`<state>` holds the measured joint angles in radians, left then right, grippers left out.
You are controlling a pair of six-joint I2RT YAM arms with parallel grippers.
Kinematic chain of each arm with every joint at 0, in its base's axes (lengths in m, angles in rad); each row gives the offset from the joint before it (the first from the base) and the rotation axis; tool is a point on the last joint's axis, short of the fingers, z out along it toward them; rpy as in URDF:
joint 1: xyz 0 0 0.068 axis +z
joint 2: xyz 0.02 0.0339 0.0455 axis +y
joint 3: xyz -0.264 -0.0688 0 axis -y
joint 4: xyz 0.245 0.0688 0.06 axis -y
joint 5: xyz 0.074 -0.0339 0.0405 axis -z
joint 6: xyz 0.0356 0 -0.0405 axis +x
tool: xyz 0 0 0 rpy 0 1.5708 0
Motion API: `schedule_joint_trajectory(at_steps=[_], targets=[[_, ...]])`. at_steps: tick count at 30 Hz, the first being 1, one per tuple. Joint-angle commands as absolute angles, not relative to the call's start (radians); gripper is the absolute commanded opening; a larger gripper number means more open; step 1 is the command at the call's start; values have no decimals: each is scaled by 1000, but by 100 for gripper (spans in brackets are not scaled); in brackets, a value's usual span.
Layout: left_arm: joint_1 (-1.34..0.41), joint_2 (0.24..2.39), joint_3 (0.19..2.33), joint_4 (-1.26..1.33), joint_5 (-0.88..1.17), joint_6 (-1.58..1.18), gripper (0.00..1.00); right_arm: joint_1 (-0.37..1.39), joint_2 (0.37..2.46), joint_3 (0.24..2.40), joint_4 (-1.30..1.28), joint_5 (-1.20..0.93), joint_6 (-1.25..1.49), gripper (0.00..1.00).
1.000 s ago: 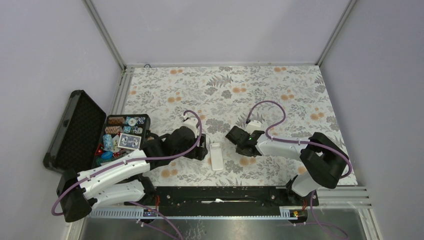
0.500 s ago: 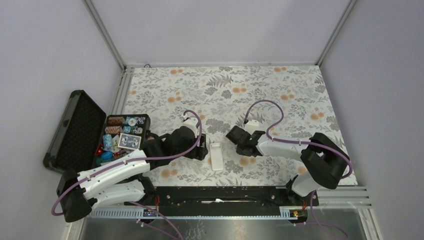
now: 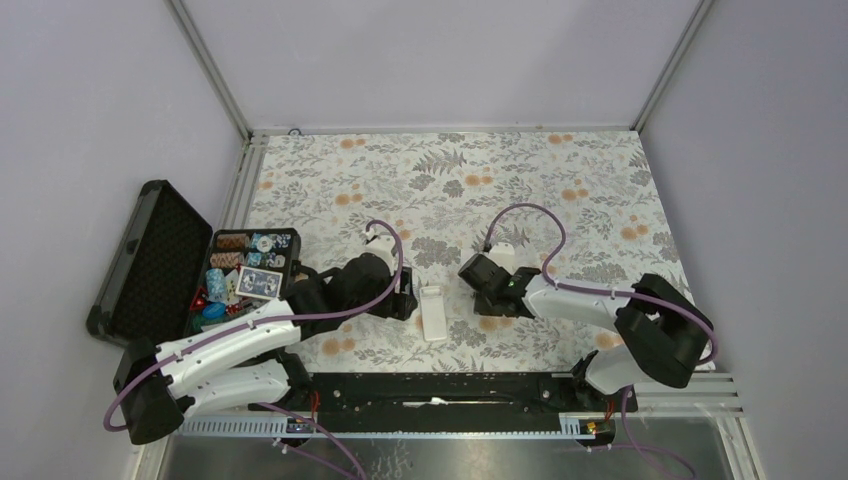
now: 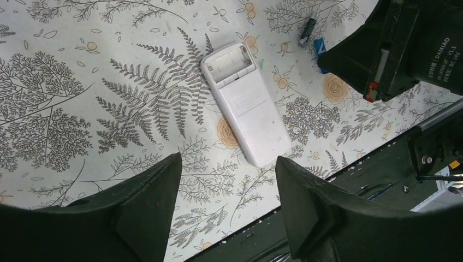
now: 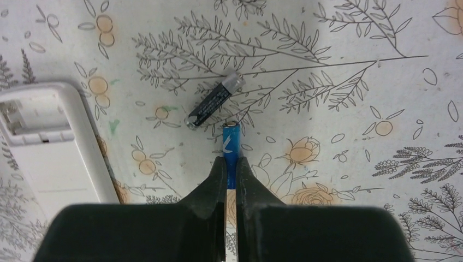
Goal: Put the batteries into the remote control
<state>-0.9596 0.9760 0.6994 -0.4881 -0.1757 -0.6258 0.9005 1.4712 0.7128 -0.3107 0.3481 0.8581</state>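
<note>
The white remote control (image 4: 245,103) lies back up on the floral table, its battery bay open and empty at the far end; it also shows in the top view (image 3: 432,312) and the right wrist view (image 5: 49,158). My right gripper (image 5: 230,164) is shut on a blue battery (image 5: 230,143), low at the table just right of the remote. A second, dark battery (image 5: 214,106) lies loose just beyond it. My left gripper (image 4: 228,180) is open and empty, hovering near the remote's near end. In the top view the right gripper (image 3: 476,283) hides both batteries.
An open black case (image 3: 150,260) with poker chips and cards (image 3: 245,272) stands at the left, beside the left arm. A black rail (image 3: 440,390) runs along the table's near edge. Metal frame posts and grey walls enclose the table.
The right arm has shifted a little to the right and its wrist has turned slightly. The left arm and the remote have not moved.
</note>
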Motion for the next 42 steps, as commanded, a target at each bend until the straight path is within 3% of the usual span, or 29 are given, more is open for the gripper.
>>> schedule_joint_trajectory(at_steps=[1,8,15,32,42], targets=[[-951,976,690,-429,-160,-645,68,899,1415,676,-341,279,765,0],[-905,988,676,-375,-75,-660,68,899,1269,644,-294,197,594,0],[-796,976,634,-276,155,-693,65,899,1110,603,-220,46,411,0],[-649,1022,557,-38,592,-813,64,900,1067,585,63,-327,161,0],[-643,1076,531,39,723,-855,55,913,1043,592,109,-441,26,0]])
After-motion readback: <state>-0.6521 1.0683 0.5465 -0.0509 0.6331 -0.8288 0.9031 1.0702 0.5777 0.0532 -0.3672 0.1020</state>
